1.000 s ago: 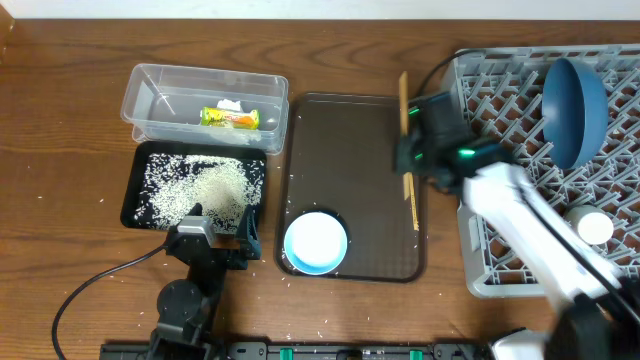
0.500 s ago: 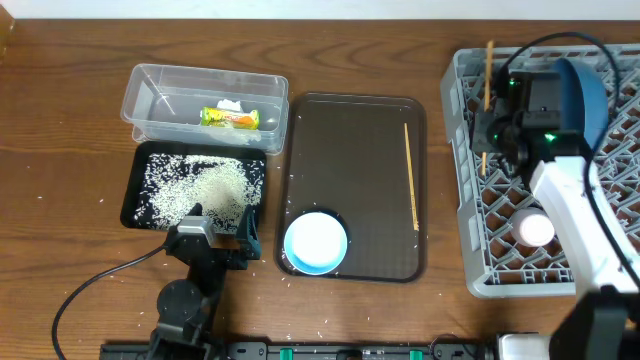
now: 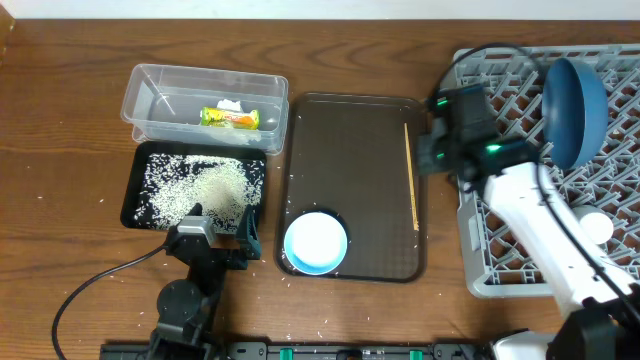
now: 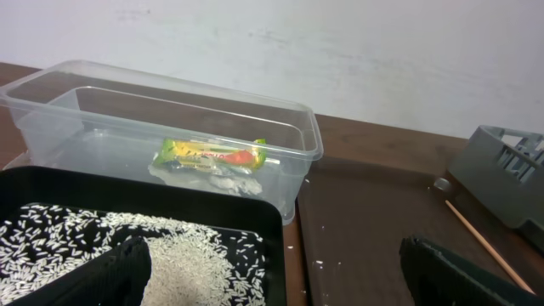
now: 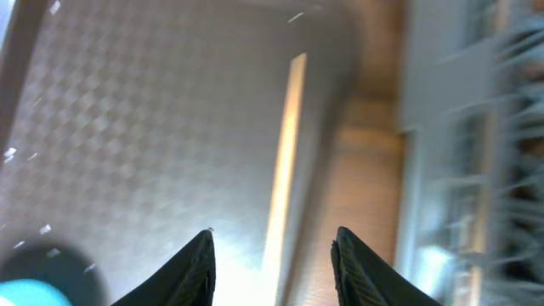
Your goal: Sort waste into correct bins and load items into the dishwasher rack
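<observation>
Jaws of right gripper are held apart, empty, over thin wooden chopstick on textured brown tray; left gripper is spread wide, empty, at glossy black tray. Right wrist view is blurred

Overhead view: fixed above the desk, looking straight down, far enough to hold the whole layout; left wrist view: low, just behind the left tool, facing level ahead over the black tray and clear tub, close; right wrist view: above the right tool, facing steeply down, near, blurred; all three share the brown tray and the chopstick on it.
</observation>
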Available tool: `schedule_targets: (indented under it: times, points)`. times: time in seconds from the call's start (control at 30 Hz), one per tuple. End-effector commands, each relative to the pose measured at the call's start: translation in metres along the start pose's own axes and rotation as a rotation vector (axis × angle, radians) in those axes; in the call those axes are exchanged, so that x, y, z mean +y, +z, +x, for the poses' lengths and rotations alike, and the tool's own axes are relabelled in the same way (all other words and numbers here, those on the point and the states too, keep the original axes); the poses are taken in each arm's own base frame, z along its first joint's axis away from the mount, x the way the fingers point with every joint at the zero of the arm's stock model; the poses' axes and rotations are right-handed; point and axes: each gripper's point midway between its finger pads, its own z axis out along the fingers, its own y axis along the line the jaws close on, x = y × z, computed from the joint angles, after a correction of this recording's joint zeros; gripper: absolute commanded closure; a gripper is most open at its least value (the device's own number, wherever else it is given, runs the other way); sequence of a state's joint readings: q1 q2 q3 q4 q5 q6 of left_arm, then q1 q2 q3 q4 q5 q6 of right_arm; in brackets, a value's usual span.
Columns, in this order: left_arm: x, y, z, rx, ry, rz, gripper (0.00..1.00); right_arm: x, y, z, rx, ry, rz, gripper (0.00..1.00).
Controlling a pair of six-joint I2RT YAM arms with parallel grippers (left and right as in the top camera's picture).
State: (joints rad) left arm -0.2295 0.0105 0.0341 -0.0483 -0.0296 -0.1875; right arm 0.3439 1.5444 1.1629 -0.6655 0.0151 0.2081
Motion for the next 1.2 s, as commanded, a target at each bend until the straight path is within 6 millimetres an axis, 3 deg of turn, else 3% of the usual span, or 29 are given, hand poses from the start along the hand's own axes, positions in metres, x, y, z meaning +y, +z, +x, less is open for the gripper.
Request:
schedule_targets:
  times: [0.0,0.13,0.33,0.43,0.63,0.8,0.97,1.03,1.17]
  points:
    - [0.007,0.002,0.017,0.039,-0.009,-0.022,0.04,0.002,0.024,0.016,0.045,0.094,0.121,0.56]
    - [0.007,0.002,0.017,0.039,-0.009,-0.022,0.04,-0.015,0.057,0.025,0.057,0.145,0.276,0.55]
    - [0.007,0.002,0.017,0.039,-0.009,-0.022,0.04,-0.020,0.103,0.038,0.116,0.162,0.268,0.59]
    - [0.007,0.002,0.017,0.039,-0.009,-0.022,0.04,-0.014,0.118,0.052,0.173,0.164,0.227,0.68]
    - [0.007,0.002,0.017,0.039,-0.009,-0.022,0.04,-0.007,0.128,0.075,0.268,0.165,0.188,0.99]
    - [0.007,0.002,0.017,0.039,-0.009,-0.022,0.04,-0.003,0.100,0.053,0.209,0.113,0.159,0.99]
    - [0.007,0.002,0.017,0.039,-0.009,-0.022,0.04,-0.003,0.034,0.003,0.019,-0.003,0.094,0.99]
    - [0.007,0.002,0.017,0.039,-0.009,-0.022,0.04,-0.010,0.003,-0.014,-0.057,-0.068,0.088,0.99]
    - [0.007,0.002,0.017,0.039,-0.009,-0.022,0.04,-0.047,-0.040,-0.033,-0.158,-0.108,0.143,0.99]
